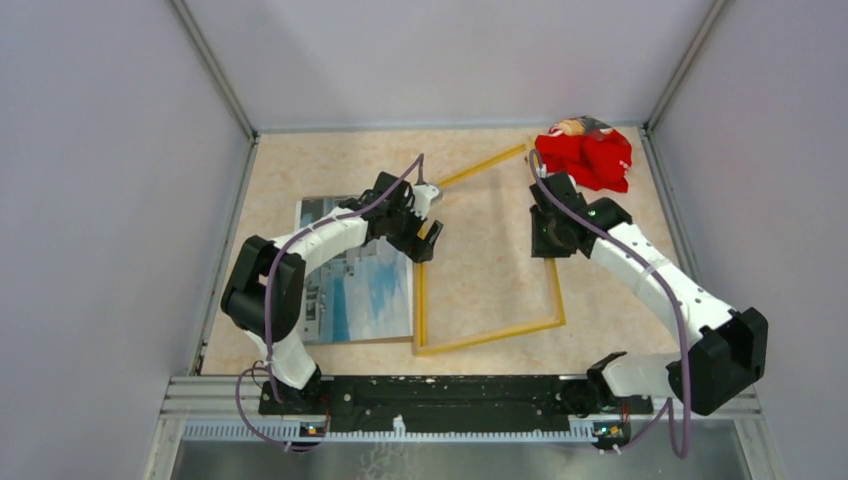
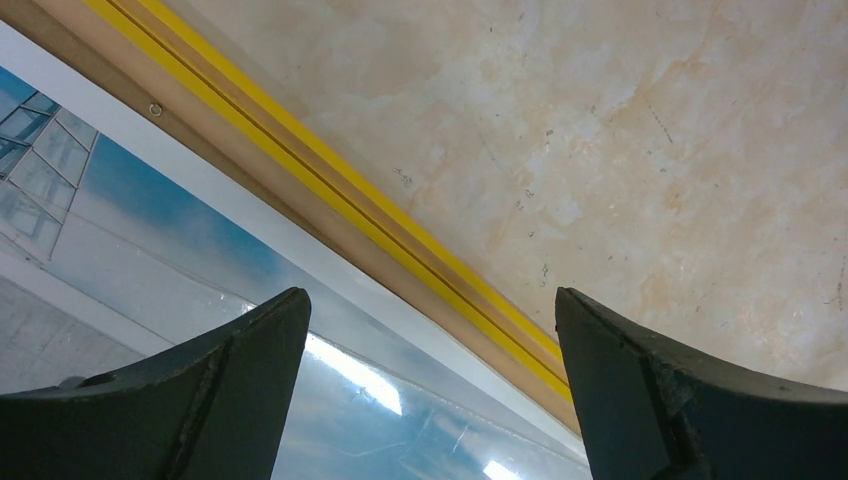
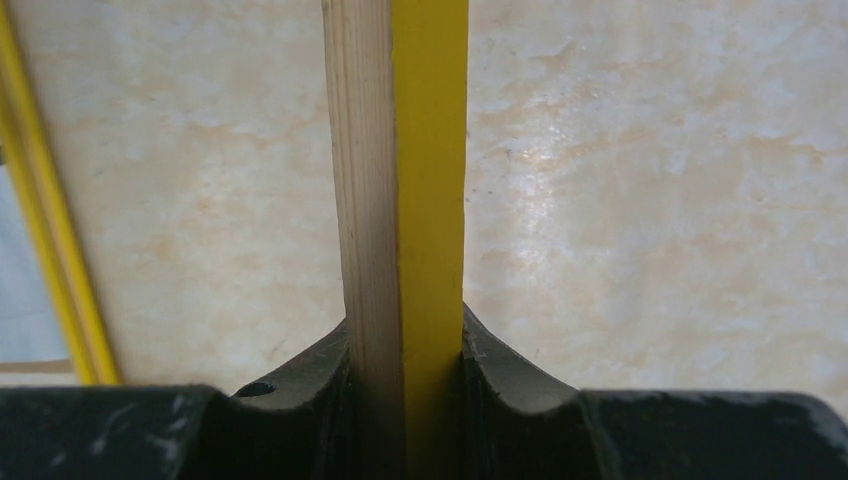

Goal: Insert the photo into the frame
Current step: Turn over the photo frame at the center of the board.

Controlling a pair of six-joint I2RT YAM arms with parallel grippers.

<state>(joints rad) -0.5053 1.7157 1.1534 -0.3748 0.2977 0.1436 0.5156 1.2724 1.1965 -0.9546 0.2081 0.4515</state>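
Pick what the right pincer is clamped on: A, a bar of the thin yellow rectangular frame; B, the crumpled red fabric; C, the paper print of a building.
A: the right wrist view shows the right pincer closed tight on either side of a bar of the thin yellow rectangular frame.

Your frame [image 1: 490, 337] is tilted, its right side raised off the table [image 1: 480, 270], its far corner close to the red cloth [image 1: 590, 155] at the back right. The photo [image 1: 375, 290] lies picture side up at the left, its right edge beside the frame's left bar. Your left gripper [image 1: 425, 235] is over that bar. Your right gripper [image 1: 548, 238] meets the right bar, apparently gripping it; the jaws are obscured from above.
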